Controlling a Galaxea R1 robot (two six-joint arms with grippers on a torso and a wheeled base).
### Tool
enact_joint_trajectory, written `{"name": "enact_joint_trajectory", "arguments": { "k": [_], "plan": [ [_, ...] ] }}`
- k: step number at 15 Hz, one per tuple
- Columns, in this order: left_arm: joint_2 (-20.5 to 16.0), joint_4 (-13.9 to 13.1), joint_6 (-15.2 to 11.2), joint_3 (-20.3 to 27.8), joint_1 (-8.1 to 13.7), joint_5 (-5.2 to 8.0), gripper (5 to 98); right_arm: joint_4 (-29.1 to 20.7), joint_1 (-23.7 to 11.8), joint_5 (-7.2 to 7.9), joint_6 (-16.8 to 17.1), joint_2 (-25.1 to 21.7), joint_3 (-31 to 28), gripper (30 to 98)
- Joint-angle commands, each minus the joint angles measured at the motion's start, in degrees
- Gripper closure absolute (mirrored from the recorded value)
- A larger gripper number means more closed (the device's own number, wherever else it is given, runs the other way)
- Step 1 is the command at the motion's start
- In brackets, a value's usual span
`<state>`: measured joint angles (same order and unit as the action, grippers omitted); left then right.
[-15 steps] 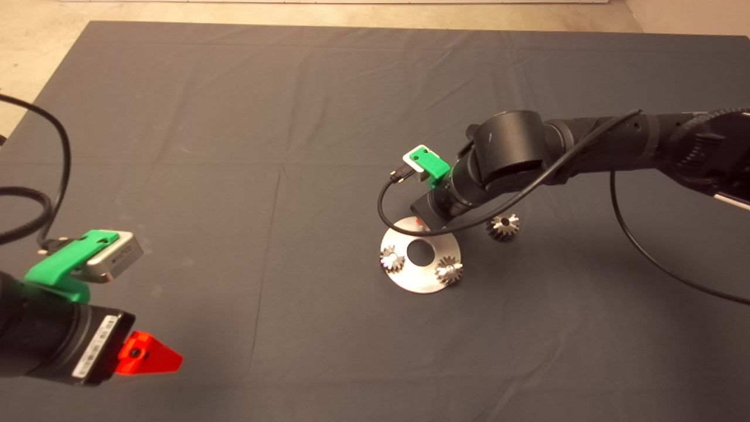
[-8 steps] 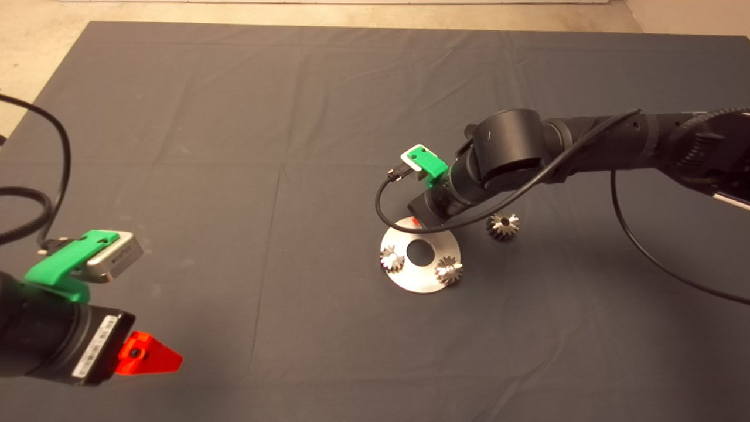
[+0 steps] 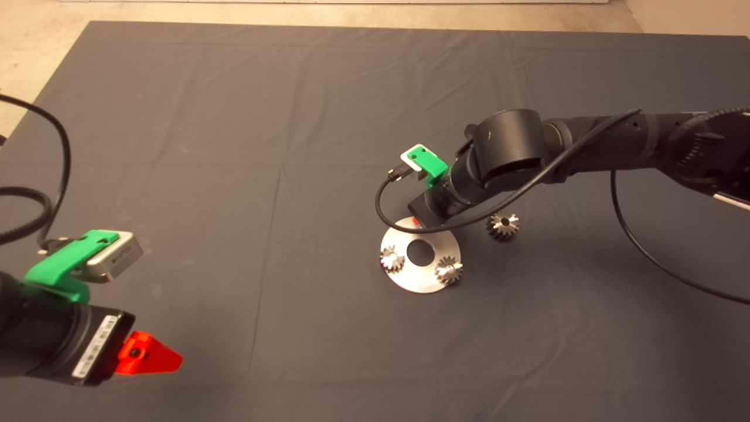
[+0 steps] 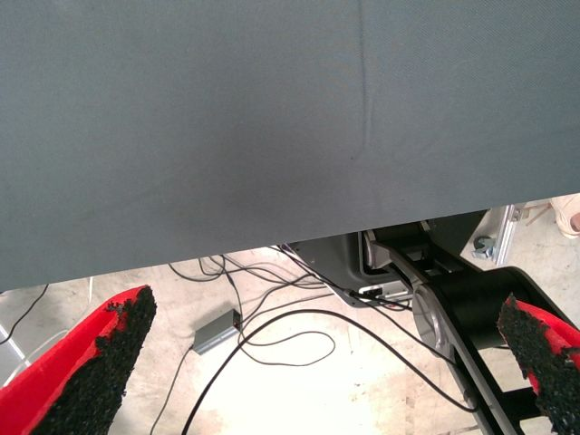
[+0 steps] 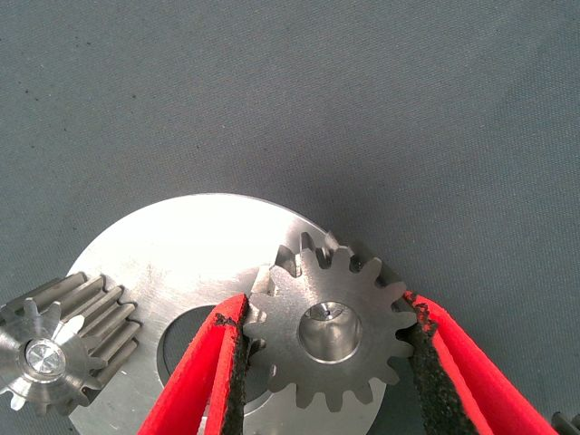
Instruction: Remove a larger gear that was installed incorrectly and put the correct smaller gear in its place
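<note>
My right gripper (image 5: pixel 326 362) is shut on the smaller gear (image 5: pixel 331 331), dull grey with a round centre hole, its pads (image 5: pixel 234 362) against the teeth. It holds the gear at the far rim of the round silvery plate (image 5: pixel 181 245). In the head view the right gripper (image 3: pixel 417 223) is mostly hidden under its wrist at the plate's (image 3: pixel 410 281) far edge, and the smaller gear is hidden there. The larger gear (image 3: pixel 503 226) lies on the mat to the right of the plate. My left gripper (image 3: pixel 146 354) is parked at the lower left, open and empty.
Two small silvery gears (image 3: pixel 391 259) (image 3: pixel 449 271) stand on the plate on either side of its centre hole (image 3: pixel 419 251). One of them shows in the right wrist view (image 5: pixel 54 340). The left wrist view shows the mat edge and cables on the floor beyond it.
The right arm has shifted very slightly to the left over the plate. Nothing else has moved.
</note>
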<state>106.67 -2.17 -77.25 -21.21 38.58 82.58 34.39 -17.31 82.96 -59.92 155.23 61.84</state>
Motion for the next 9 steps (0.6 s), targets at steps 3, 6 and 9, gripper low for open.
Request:
{"name": "enact_joint_trajectory", "arguments": {
  "k": [3,6,9],
  "plan": [
    [-0.1,-1.0,0.2,0.9,0.1,0.3,5.9,-0.8,-0.8,0.36,0.1,-0.1,-0.3,88.2],
    [-0.1,-1.0,0.2,0.9,0.1,0.3,5.9,-0.8,-0.9,0.45,0.2,-0.2,-0.4,88.2],
    [-0.1,-1.0,0.2,0.9,0.1,0.21,5.9,-0.8,-0.9,0.98,0.1,-0.2,-1.2,88.2]
  ]
}}
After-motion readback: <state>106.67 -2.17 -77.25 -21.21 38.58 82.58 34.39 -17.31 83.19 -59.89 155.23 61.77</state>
